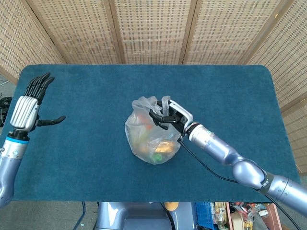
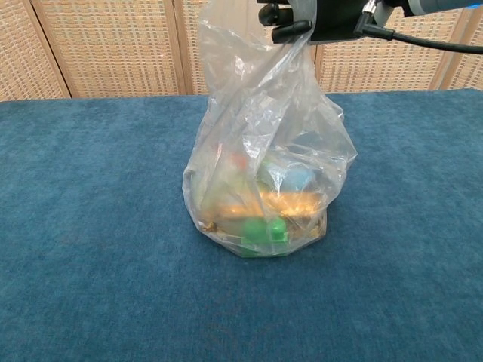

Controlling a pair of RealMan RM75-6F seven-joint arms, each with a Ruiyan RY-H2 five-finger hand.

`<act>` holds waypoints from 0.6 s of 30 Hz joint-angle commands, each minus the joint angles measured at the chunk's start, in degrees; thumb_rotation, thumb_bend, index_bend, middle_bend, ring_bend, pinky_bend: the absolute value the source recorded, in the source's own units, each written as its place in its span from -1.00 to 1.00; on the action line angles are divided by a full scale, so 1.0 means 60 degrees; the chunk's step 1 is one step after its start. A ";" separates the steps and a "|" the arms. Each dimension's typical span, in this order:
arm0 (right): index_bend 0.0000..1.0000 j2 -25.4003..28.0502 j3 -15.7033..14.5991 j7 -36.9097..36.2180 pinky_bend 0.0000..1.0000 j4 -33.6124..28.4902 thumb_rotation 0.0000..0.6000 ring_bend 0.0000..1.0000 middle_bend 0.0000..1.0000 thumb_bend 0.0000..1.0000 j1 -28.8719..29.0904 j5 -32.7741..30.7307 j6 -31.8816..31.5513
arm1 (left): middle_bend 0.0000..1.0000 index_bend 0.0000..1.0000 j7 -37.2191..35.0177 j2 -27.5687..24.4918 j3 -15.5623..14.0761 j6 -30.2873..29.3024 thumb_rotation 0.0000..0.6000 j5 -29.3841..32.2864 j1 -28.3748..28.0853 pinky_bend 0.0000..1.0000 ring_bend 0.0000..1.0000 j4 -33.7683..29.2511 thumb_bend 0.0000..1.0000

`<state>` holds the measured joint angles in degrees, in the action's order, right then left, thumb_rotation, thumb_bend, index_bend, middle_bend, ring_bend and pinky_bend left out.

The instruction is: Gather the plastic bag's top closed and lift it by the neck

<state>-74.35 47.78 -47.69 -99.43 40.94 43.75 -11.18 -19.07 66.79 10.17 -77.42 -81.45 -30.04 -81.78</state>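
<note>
A clear plastic bag [image 1: 151, 136] [image 2: 264, 173] stands on the blue table near its middle, with orange, green, red and pale blue items inside. My right hand [image 1: 169, 115] [image 2: 313, 16] grips the gathered top of the bag, fingers curled around the neck, part of the rim still loose on the left. The bag's bottom rests on the cloth. My left hand [image 1: 26, 106] is far off at the table's left edge, raised, fingers straight and thumb out, holding nothing.
The blue cloth table [image 1: 86, 143] spreads wide around the bag. Woven screen panels [image 1: 153, 28] stand behind it. A black cable [image 1: 201, 165] runs along my right forearm.
</note>
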 commanded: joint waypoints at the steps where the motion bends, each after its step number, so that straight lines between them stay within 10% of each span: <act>1: 0.63 0.0351 -0.0271 0.0243 0.74 -0.0110 1.00 0.39 0.63 1.00 0.0134 -0.0006 -0.0136 | -1.00 -1.00 0.0338 -0.0220 -0.0227 0.0059 1.00 0.0193 0.0333 -1.00 -1.00 -0.0444 -0.73; 18: 0.74 0.1540 -0.1435 0.1189 0.74 -0.0864 1.00 0.39 0.63 1.00 0.1084 -0.0570 -0.1330 | -1.00 -1.00 0.0898 -0.0245 -0.0892 -0.0803 1.00 0.0807 0.2090 -1.00 -1.00 -0.1241 -0.73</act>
<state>-65.48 39.64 -40.88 -104.34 47.00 40.80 -18.65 -13.52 64.92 5.12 -81.78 -76.64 -18.03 -89.58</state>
